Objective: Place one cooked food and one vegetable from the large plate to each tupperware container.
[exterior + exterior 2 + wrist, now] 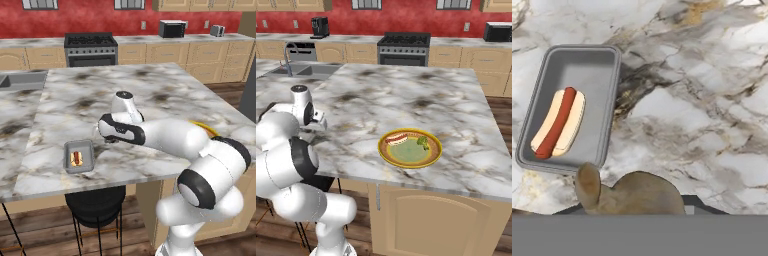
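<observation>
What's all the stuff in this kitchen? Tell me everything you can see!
tray: one, grey, near the counter's edge
tray hot dog: one, red sausage in pale bun, inside the tray
plate: one, yellow rim, on the counter
plate hot dog: one, red and pale, on the plate
broccoli: one, green, on the plate
brown food piece: one, in the pincer, beside the tray
stove: one, black, back wall
microwave: one, dark, back counter
stools: two, black, under the counter
pincer: one, shut on the brown food piece

Stove (91, 48), microwave (172, 28), sink (303, 70)
</observation>
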Controlling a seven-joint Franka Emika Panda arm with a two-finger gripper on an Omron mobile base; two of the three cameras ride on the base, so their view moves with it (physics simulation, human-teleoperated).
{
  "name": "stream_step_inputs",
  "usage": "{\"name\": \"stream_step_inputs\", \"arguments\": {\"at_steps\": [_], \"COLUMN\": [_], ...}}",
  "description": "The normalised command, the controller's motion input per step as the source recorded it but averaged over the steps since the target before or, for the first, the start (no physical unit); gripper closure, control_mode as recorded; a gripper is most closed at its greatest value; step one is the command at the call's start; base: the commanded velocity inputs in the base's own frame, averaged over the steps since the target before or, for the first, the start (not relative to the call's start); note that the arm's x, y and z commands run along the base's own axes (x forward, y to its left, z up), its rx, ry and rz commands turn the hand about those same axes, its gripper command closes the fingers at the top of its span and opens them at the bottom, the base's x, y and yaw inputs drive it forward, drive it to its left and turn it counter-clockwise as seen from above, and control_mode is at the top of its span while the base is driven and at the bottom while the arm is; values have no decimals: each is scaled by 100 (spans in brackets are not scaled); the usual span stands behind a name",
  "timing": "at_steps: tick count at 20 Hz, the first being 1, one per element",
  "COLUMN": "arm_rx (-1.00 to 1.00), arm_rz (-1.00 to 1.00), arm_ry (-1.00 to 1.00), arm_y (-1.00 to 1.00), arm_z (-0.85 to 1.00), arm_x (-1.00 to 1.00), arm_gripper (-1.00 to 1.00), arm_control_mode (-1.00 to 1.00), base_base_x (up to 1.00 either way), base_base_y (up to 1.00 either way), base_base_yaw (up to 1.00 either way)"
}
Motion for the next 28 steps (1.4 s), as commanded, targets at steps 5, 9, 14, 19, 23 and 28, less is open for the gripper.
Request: {"name": "stream_step_inputs", "arguments": {"at_steps": [5,9,14,19,23,28], "arm_rx": [0,0,0,0,0,0], "arm_rz": [0,0,0,0,0,0], "arm_ry": [2,0,0,0,0,0], "arm_y": [48,42,32,23,24,18], "arm_z": [-15,-28,-39,-20,-23,-27], "arm_x": [6,12,6,16,34,34], "arm_gripper": [100,100,100,100,100,100], "arm_control_mode": [-100,-100,-100,-100,-100,-100], "base_base_x": [0,0,0,0,0,0], "base_base_y": [0,0,0,0,0,0], "base_base_yaw": [0,0,0,0,0,0]}}
